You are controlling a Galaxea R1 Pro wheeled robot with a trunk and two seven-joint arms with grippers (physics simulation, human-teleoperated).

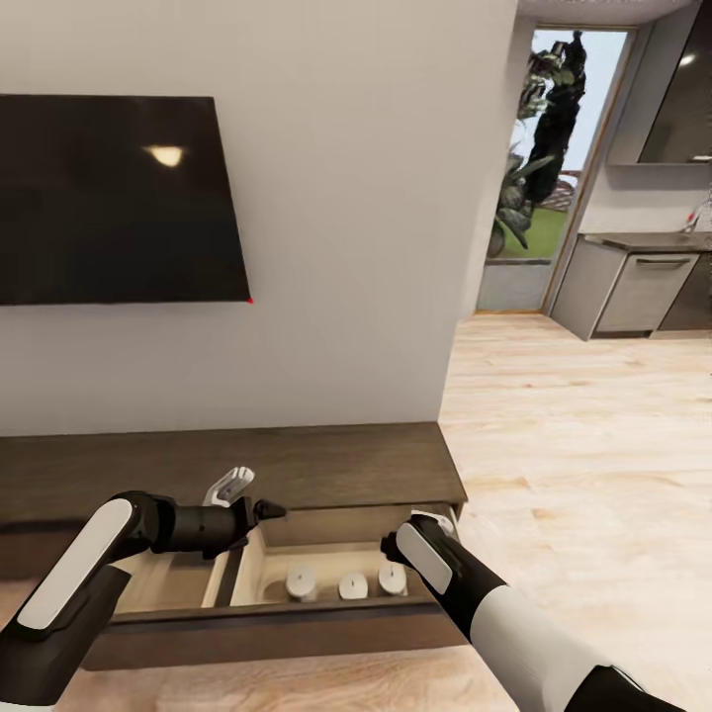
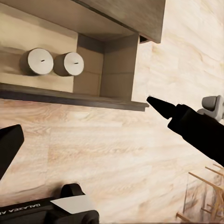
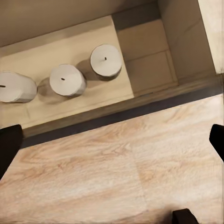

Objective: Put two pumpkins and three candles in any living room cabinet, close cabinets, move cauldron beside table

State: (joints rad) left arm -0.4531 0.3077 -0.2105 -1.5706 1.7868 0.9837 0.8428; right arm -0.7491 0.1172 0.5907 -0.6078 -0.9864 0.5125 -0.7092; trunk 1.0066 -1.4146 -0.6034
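- Cabinet lower centre of the head view, drawer pulled out.
- Three candles upright in a row inside, lower centre.
- Left gripper spread, empty.
- Right gripper spread, empty, above the drawer front.

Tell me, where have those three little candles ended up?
In the head view, the three candles stand in a row inside the open drawer of the low brown cabinet beneath the television, just left of the right arm.

Head camera overlooks the open drawer; both wrist cameras (closer) look straight down into it.
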